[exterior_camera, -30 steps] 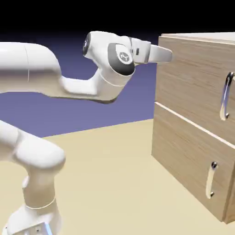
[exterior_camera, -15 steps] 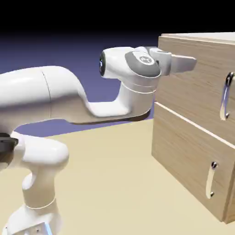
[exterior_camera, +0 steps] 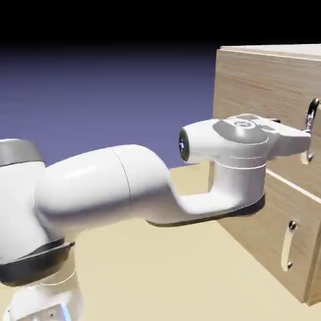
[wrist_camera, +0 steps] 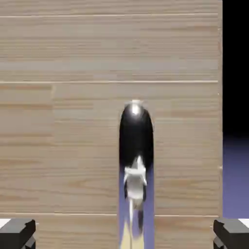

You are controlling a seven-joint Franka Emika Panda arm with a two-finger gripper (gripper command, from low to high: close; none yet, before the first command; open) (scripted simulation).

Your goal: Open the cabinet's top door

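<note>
The cabinet (exterior_camera: 247, 210) of light wood stands at the exterior view's right. Its top door (exterior_camera: 263, 88) is shut, and both ends of its silver handle (exterior_camera: 311, 111) show past my hand. My gripper (exterior_camera: 306, 144) is level with that handle and right up against it. In the hand view the top door (wrist_camera: 73, 146) fills the picture, and the shiny handle (wrist_camera: 136, 146) runs down the middle. It lies between my two grey fingertips (wrist_camera: 17, 233), which stand wide apart at the bottom corners. My gripper (wrist_camera: 124, 236) is open and holds nothing.
Below the top door is the lower panel (exterior_camera: 269, 219) with its shorter handle (exterior_camera: 287, 246). The tan table (exterior_camera: 157, 276) spreads in front of the cabinet. My white arm (exterior_camera: 113, 188) crosses the view from the lower left.
My hand has moved right and down, from the cabinet's upper left corner to the top door's handle. The jaws have stayed wide apart.
</note>
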